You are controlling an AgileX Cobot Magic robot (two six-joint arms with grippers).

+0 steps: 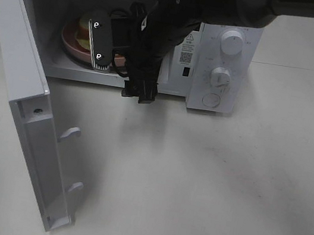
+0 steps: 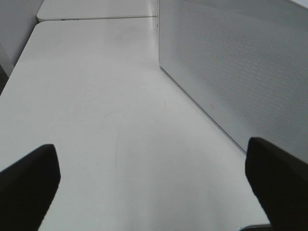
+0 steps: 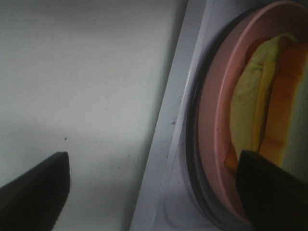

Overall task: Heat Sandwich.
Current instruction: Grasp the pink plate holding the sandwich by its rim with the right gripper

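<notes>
Reaching into the boxy white microwave (image 1: 226,63), its door (image 1: 26,71) swung wide, the black right arm (image 1: 160,27) angles down over the smooth white table (image 1: 195,178). Its right claw (image 3: 154,192) gapes wide, gripping nothing, at the cavity's lip. The sandwich (image 3: 260,110), soft yellow-green bread with orange-red filling, lies on a round pink plate (image 3: 211,120) inside, just beside 1 side of that claw. The left claw (image 2: 154,187) hovers wide open above the table.

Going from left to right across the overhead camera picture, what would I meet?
Open microwave door → pink plate inside the oven → black robot arm reaching into the opening → control panel with its dials.
</notes>
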